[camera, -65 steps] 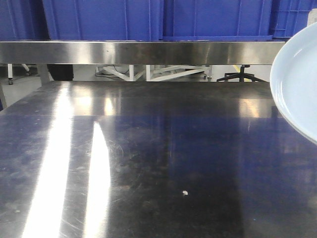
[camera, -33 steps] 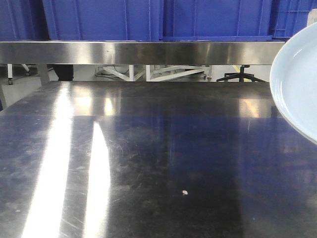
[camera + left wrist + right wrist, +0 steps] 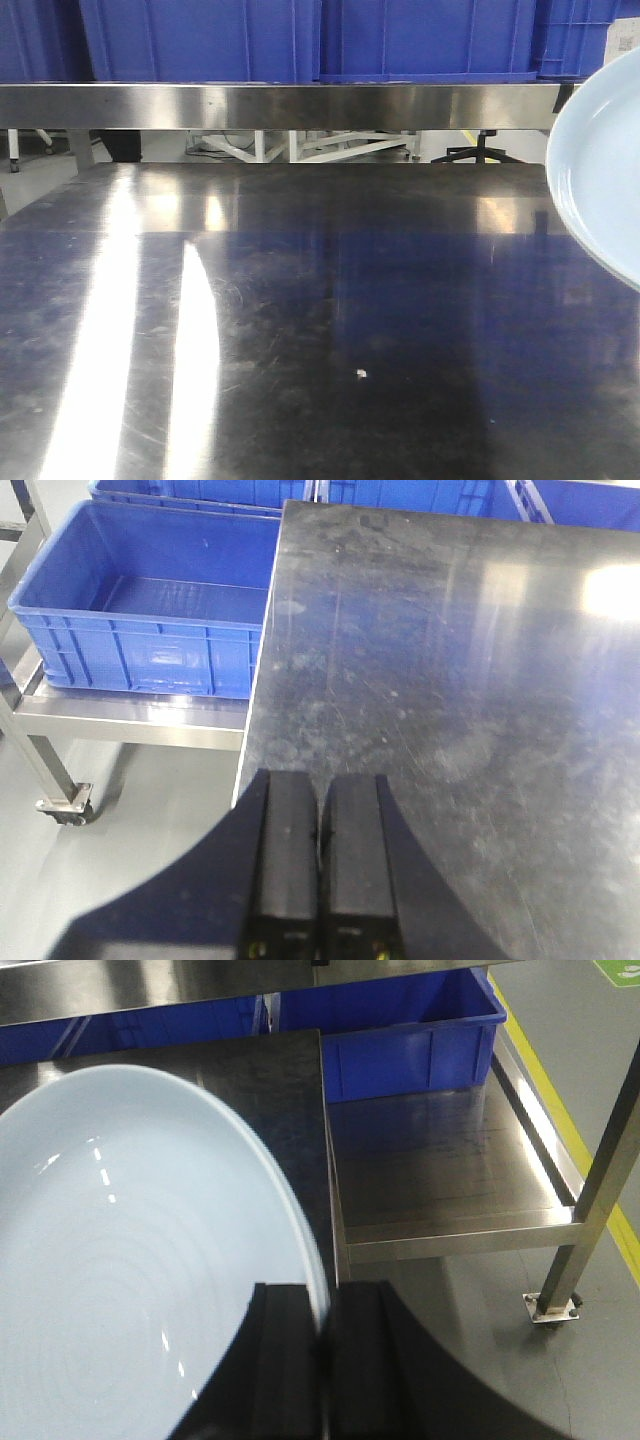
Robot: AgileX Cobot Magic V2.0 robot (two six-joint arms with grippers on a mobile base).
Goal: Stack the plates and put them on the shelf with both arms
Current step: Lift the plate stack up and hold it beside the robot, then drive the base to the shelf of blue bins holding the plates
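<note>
One pale blue-white plate point(image 3: 120, 1260) fills the 9 o'clock half of the right wrist view, its glossy hollow turned to the camera. The right tool point(image 3: 322, 1360) is clenched on its rim at 6 o'clock, with the rim running down into the narrow slit between the two black fingers point(image 3: 285, 1360). In the front view the same plate point(image 3: 600, 170) shows only as a curved slice at 3 o'clock, cut by the frame edge. It is tilted, and its upper edge overlaps the front band of the shelf point(image 3: 300, 105); whether it touches anything below cannot be told from there. The left tool point(image 3: 320, 860) sits at 6 o'clock of its own wrist view, its fingers nearly closed with nothing between them, over the near edge of the table point(image 3: 450, 680). That table is scratched stainless steel, with bright streaks of light at 8 o'clock in the front view and a small white speck point(image 3: 361, 373) just below the middle. The shelf runs as a steel band across 12 o'clock and carries blue crates point(image 3: 200, 40). A black chair base point(image 3: 487, 152) shows through the gap beneath it. At 10 o'clock of the left wrist view an open crate point(image 3: 150, 610) stands on a low rack point(image 3: 130, 720) with a caster point(image 3: 65, 808). At 1 o'clock of the right wrist view a side crate point(image 3: 410, 1035) stands on a side rack point(image 3: 440, 1160) just beside the table.
</note>
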